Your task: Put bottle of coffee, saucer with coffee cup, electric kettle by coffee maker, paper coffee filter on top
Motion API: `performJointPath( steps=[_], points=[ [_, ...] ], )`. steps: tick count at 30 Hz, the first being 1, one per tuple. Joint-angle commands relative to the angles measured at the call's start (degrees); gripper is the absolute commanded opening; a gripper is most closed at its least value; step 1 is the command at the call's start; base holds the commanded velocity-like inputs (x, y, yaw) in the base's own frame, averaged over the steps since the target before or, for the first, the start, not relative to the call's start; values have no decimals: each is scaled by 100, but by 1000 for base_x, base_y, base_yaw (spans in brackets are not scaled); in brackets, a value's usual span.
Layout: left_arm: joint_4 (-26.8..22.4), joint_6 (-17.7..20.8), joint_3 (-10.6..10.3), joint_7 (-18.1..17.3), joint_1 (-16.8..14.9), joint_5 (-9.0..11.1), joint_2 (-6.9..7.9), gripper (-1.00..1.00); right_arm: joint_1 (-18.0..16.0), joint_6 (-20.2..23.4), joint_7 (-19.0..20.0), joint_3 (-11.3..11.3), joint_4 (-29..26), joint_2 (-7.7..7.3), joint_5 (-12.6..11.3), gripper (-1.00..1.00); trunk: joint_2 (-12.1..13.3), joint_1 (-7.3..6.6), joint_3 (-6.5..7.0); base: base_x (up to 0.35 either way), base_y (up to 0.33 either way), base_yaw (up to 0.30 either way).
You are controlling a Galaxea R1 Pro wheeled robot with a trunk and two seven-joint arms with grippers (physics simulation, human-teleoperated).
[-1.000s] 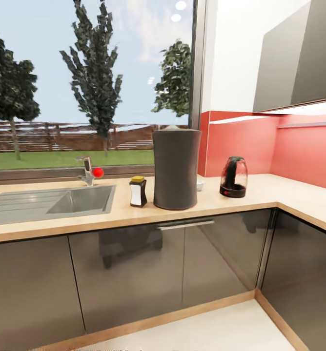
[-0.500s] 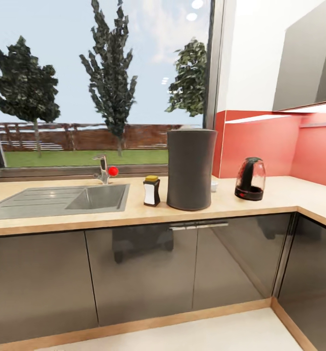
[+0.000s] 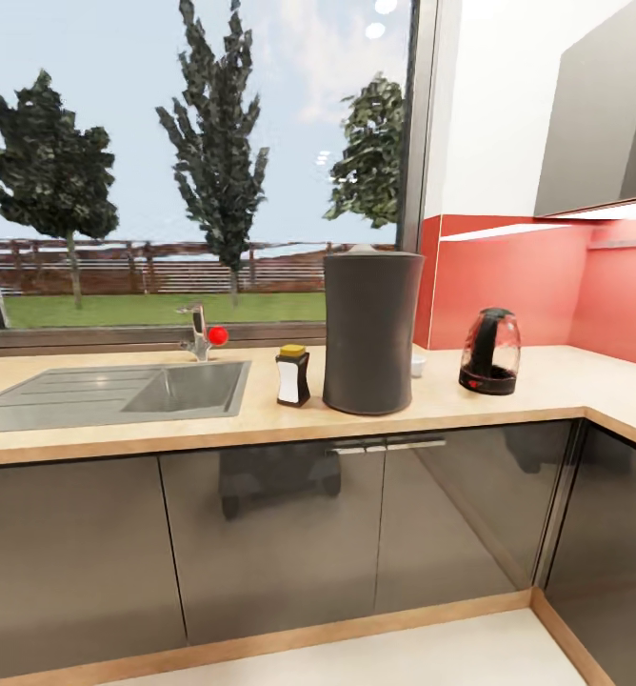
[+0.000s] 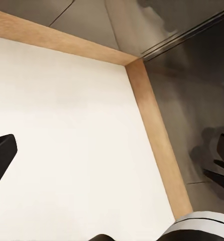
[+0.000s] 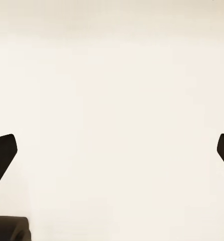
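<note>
- Dark grey coffee maker (image 3: 371, 332) stands mid-frame on our countertop (image 3: 508, 395); the coffee bottle (image 3: 293, 375) is just left, the electric kettle (image 3: 490, 352) right.
- Our left gripper (image 4: 112, 150) and right gripper (image 5: 112, 150) hang spread wide, holding nothing, over pale floor (image 5: 112, 75).

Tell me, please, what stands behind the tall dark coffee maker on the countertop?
Behind the coffee maker, at its right edge, a small white object peeks out on the countertop. Most of it is covered, so I cannot tell whether it is the cup or the saucer.
</note>
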Motion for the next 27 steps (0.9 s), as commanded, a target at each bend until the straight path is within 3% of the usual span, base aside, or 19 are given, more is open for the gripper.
performJointPath(
  steps=[1, 7, 11, 14, 21, 26, 27],
  points=[
    [7, -39, -48, -6, -4, 37, 0, 100, -4, -15, 18, 9, 5, -4, -7, 100, -3, -1, -7, 5, -3, 0],
    [7, -39, -48, -6, -3, 37, 0, 100, -4, -17, 20, -6, 5, -4, -18, 100, -3, -1, -7, 2, -1, 0],
    [7, -32, -13, 216, -2, 41, 16, 100, -43, -8, 45, -60, -763, -82, -92, 100, -3, -1, -7, 0, 0, 0],
    [5, -34, 183, 560, -2, 45, 18, 100, -30, 18, 77, -119, -1679, -98, -256, 100, -3, -1, -7, 0, 0, 0],
    [-1, -37, 268, 699, -2, 46, 18, 100, 21, 51, 236, -200, -2794, -106, -397, 100, -3, -1, -7, 0, 0, 0],
    [-2, -42, 284, 1065, -2, 46, 13, 100, 161, 87, 993, -806, -3602, -155, -595, 100, -3, -1, -7, 0, 0, 0],
    [-5, -44, 286, 1242, -2, 46, 4, 100, 187, 179, 1335, -1158, -3834, -165, -627, 100, -3, -1, -7, 0, 0, 0]
  ],
)
